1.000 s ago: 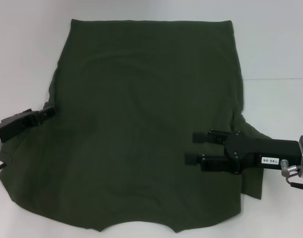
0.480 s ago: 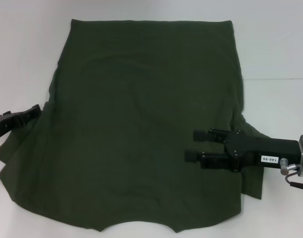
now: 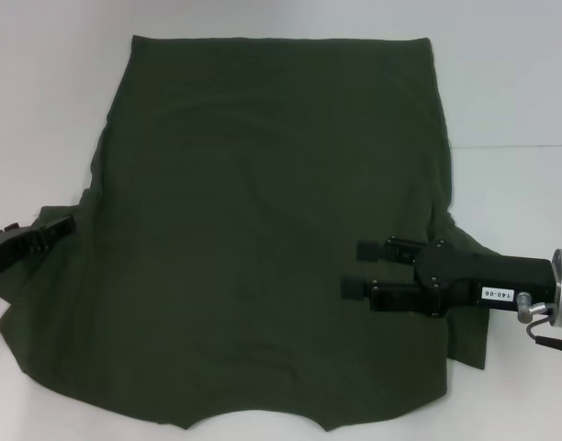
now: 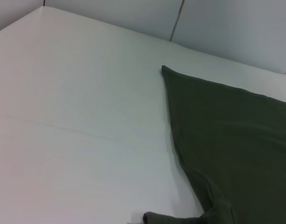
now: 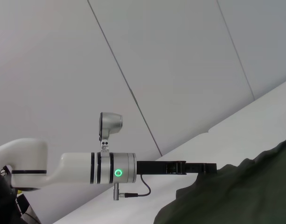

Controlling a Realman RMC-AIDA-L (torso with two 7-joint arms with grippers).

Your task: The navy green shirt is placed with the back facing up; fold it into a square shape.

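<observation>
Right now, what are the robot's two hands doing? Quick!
Left gripper: at the shirt's left edge; grip cannot be told.
Right gripper: open, holding nothing, over the shirt's right side.

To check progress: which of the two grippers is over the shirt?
The right gripper, open above the navy green shirt; the left gripper is only at its left edge.

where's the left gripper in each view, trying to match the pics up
Head view: the left gripper is at the picture's left edge, at the navy green shirt's left sleeve.
Left wrist view: not in it; only shirt and table show.
Right wrist view: seen far off, a black gripper on a white arm, meeting the shirt's edge.
Shared landmark: the shirt's left edge.
</observation>
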